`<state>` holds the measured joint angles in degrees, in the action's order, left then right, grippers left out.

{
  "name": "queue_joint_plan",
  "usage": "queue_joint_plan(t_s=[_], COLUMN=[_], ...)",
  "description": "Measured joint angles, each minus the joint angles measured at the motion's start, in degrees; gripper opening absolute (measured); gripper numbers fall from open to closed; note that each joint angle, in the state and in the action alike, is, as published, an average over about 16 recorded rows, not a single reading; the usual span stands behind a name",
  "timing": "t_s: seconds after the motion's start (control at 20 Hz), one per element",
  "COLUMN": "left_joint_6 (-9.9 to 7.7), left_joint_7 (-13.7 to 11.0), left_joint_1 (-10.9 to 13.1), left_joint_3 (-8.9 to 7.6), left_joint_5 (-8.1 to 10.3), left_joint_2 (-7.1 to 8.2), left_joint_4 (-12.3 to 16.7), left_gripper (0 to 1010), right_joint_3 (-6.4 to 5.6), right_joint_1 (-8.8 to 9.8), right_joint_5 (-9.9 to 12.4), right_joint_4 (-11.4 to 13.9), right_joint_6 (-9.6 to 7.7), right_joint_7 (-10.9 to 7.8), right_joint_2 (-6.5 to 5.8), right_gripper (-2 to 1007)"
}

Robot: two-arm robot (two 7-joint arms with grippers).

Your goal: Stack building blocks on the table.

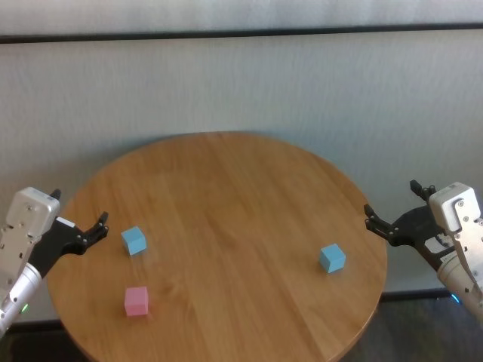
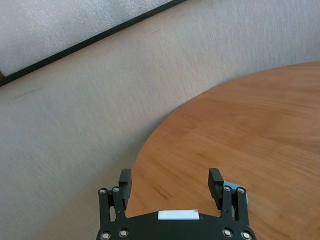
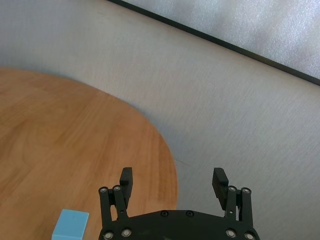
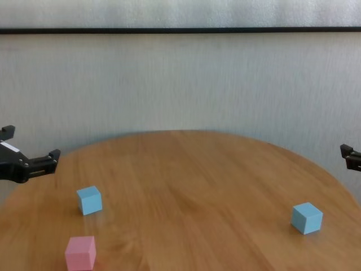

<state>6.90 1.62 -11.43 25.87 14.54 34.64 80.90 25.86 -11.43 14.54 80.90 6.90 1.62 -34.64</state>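
Note:
Three building blocks lie apart on the round wooden table (image 1: 226,188). A light blue block (image 1: 133,240) sits near the left edge, with the pink block (image 1: 136,301) in front of it. The other light blue block (image 1: 332,258) rests near the right edge and also shows in the right wrist view (image 3: 71,226). My left gripper (image 1: 78,206) hovers open at the table's left edge, just left of the blue block. My right gripper (image 1: 391,197) hangs open off the right edge, right of the other blue block. Neither holds anything.
A pale textured wall (image 1: 241,83) with a dark horizontal strip stands behind the table. The table top between the blocks is bare wood (image 4: 192,186). Beyond the round edge the floor drops away on both sides.

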Motion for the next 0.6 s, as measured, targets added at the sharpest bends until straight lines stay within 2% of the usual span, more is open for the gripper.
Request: queue_joint_plan(t_s=[0.6], left_joint_6=[0.0], left_joint_7=[0.0], left_joint_1=[0.0], left_joint_3=[0.0], left_joint_5=[0.0], left_joint_2=[0.0], left_joint_4=[0.0], left_gripper=[1003], right_joint_3=[0.0], right_joint_1=[0.0], right_joint_5=[0.0], right_joint_4=[0.0], right_joint_6=[0.0], right_joint_7=[0.0], right_joint_2=[0.0], right_gripper=[1005])
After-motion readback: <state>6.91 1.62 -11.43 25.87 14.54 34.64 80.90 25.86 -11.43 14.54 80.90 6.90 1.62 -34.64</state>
